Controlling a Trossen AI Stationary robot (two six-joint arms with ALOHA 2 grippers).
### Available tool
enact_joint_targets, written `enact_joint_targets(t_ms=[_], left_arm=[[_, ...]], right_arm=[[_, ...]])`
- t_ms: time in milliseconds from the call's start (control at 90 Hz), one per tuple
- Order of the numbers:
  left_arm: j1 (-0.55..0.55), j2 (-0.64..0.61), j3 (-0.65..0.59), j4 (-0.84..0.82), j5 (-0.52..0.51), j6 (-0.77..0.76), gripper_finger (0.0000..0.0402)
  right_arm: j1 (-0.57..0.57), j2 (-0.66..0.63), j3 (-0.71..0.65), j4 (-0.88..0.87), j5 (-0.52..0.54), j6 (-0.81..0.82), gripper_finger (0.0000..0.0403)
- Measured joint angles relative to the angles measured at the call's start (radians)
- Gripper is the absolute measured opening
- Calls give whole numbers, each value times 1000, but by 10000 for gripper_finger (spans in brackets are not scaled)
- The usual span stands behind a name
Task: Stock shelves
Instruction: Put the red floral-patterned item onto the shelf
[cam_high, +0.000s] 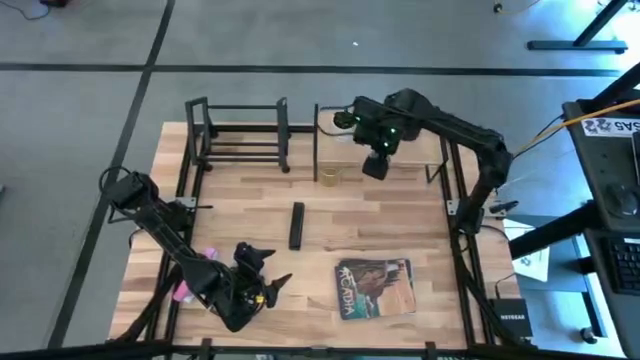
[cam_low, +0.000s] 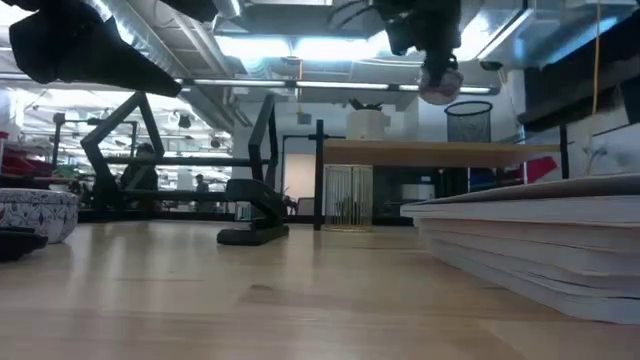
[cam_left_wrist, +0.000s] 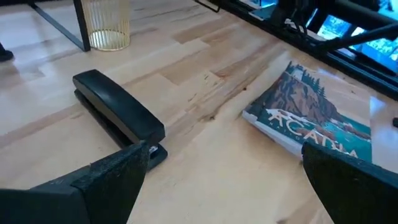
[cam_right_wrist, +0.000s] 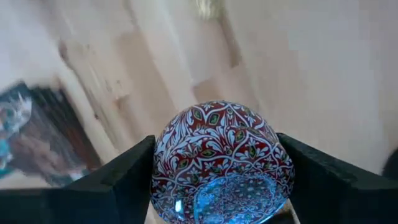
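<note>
My right gripper (cam_high: 375, 165) is shut on a small round bowl (cam_right_wrist: 221, 162), red with a white leaf pattern and blue glaze. It holds the bowl in the air over the light-wood two-level shelf (cam_low: 440, 152) at the table's far right. The low black metal-bar rack (cam_high: 240, 135) stands at the far left. My left gripper (cam_high: 268, 282) waits open near the front edge, left of centre, with nothing between its fingers (cam_left_wrist: 112, 180). My right gripper pinches the bowl between its two fingers, one on each side of its rounded outer wall (cam_right_wrist: 163, 165). The fingers come from above. The bowl (cam_low: 440, 85) hangs clear above the shelf's top board.
A black stapler (cam_high: 296, 225) lies mid-table. A gold wire cup (cam_high: 329, 177) stands beside the shelf's left post. An Acadia book (cam_high: 375, 288) lies at the front right. A blue-and-white bowl (cam_low: 35, 215) shows at the low view's left edge. Black frame bars run along both table sides.
</note>
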Motion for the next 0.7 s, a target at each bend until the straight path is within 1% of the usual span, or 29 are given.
enact_joint_targets(t_ms=[78,256,400,478,567,700], left_arm=[[0,0,0,6,15,1,400],[0,0,1,13,16,1,400],[0,0,1,16,16,1,400],[0,0,1,16,16,1,400],[2,0,1,17,16,1,400],[2,0,1,17,16,1,400]], right_arm=[[-31,-8,-28,0,37,-3,270],[-81,18,-32,34,111,-9,270],[-114,58,-32,93,120,-14,270],[-113,85,-32,123,126,-17,270],[-107,111,-32,143,159,-39,270],[-109,134,-30,165,168,-60,270]])
